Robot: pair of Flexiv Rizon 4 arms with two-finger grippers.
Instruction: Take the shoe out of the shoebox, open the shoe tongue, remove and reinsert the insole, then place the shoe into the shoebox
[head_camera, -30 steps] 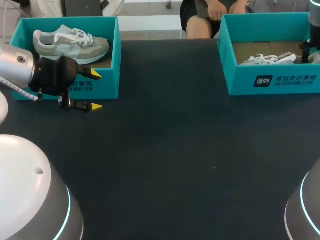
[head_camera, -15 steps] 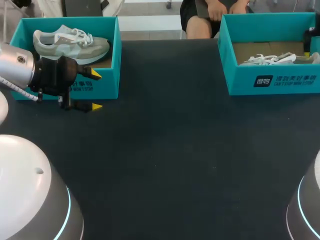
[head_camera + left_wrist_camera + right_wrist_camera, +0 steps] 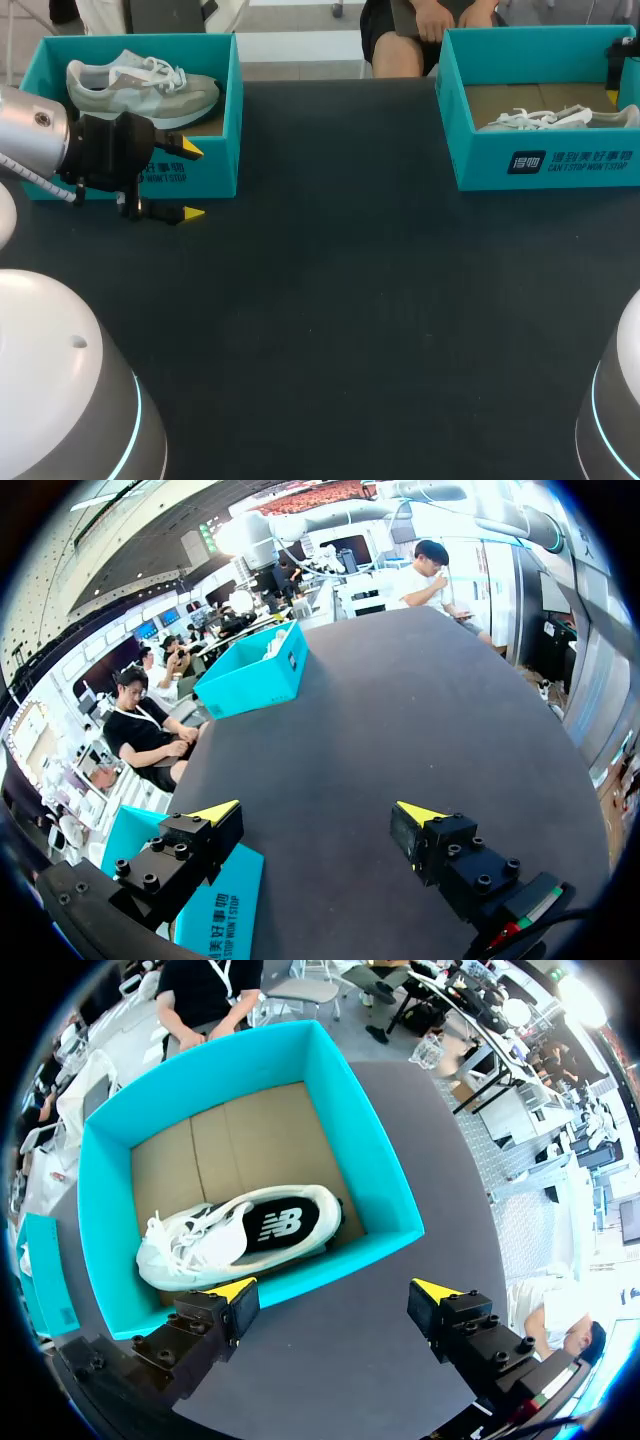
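Yellow tips of the right gripper (image 3: 333, 1290) spread wide with nothing between them, hanging high above the near wall of the right shoebox (image 3: 372, 1155). Drawn back over the last second: a second ago bulking large over that box's far right corner in the head view, now only a dark sliver at the view's right edge. Inside the box, on the cardboard floor, the white shoe (image 3: 245, 1235), touched by neither finger, laces loose toward one end, what looks like a dark insole showing in its opening. Meaning for the task, as a guess only: shoe boxed and hand empty, so either the very start or the very end of the cycle; no lifted tongue or loose insole to be made out from here, and any further work calling for a fresh descent into the box. Left gripper (image 3: 192, 181) unmoved, likewise wide open and holding nothing, parked just in front of the left shoebox (image 3: 222, 165), a grey-green shoe (image 3: 140, 85) upright inside. Beyond the hands, the table (image 3: 350, 300): dark, matte, faintly textured, probably decent footing for a shoe set down. Broad stretch of that surface between the two boxes, well apart at opposite far corners, so room enough midway for tongue and insole work
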